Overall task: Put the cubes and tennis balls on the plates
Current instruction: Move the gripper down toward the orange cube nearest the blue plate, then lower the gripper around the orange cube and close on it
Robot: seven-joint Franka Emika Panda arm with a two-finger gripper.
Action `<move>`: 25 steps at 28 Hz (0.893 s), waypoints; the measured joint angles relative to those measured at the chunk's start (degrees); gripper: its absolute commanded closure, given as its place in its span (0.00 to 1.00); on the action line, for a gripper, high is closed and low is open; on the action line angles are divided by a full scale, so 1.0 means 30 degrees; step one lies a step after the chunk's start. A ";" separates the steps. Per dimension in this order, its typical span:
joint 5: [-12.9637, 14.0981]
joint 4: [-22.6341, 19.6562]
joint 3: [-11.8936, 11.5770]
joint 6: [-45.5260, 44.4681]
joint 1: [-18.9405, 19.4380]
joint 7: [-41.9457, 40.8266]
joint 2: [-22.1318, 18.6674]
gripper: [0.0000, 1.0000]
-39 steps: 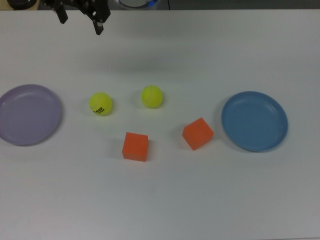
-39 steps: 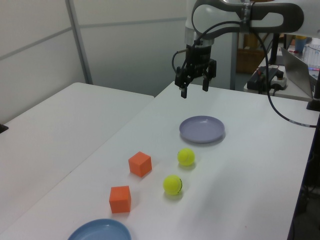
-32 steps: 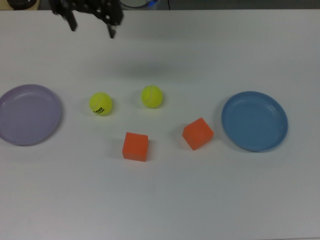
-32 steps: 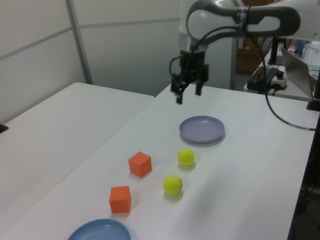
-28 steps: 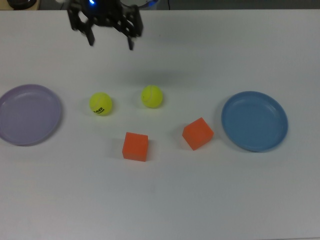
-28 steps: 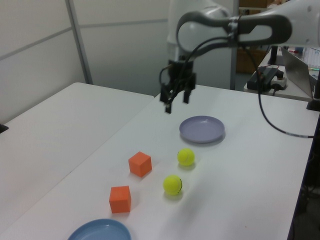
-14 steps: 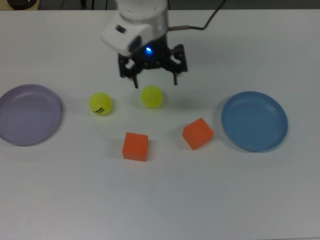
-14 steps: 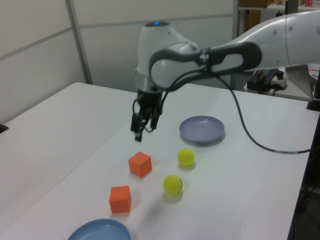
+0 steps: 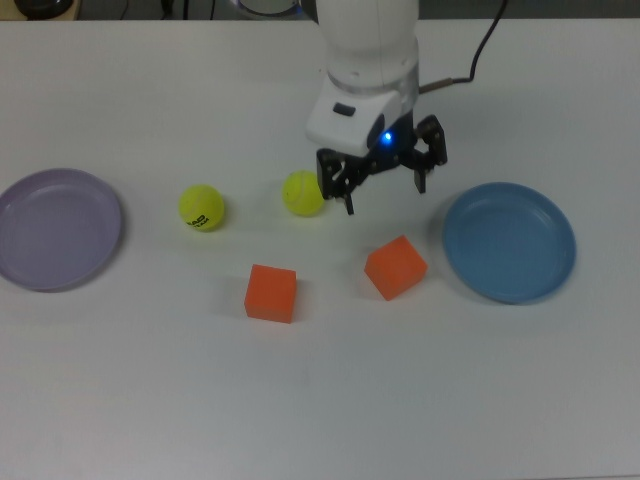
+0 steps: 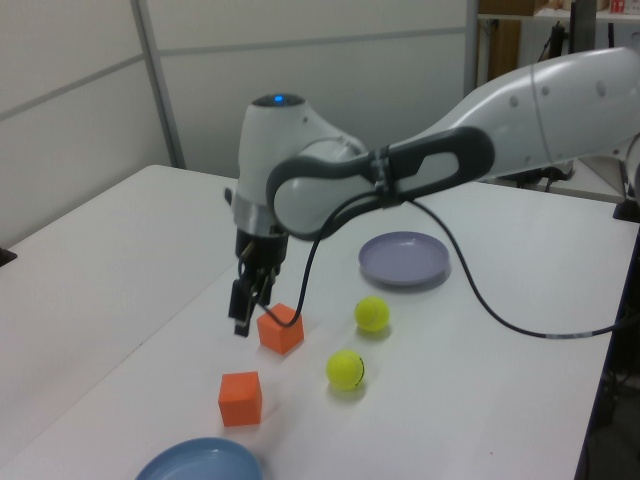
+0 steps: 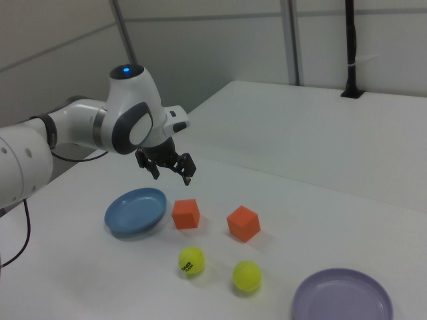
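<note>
1. The place looks like a robotics lab: a white Franka arm (image 10: 420, 160) reaches over a plain white table (image 9: 320, 400).
2. Grey partition panels (image 10: 70, 110) stand behind it.
3. Shelving with equipment (image 10: 520, 25) fills the left view's far right.

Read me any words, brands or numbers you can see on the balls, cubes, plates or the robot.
Small black print on the tennis ball nearer the purple plate: too small to read.
Nothing readable on the other tennis ball, the orange cubes, the blue plate or the robot arm; it shows only a small blue light, no text.
</note>
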 measured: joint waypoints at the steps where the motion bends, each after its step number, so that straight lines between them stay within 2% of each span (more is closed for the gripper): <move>1: 0.0000 0.0004 0.0047 0.0289 0.0002 -0.0005 0.0178 0.00; 11: -0.0007 0.0036 0.0156 0.1594 0.0248 -0.0391 0.1586 0.00; 25: -0.0416 0.0058 0.0172 0.2125 0.0832 -0.1625 0.2613 0.00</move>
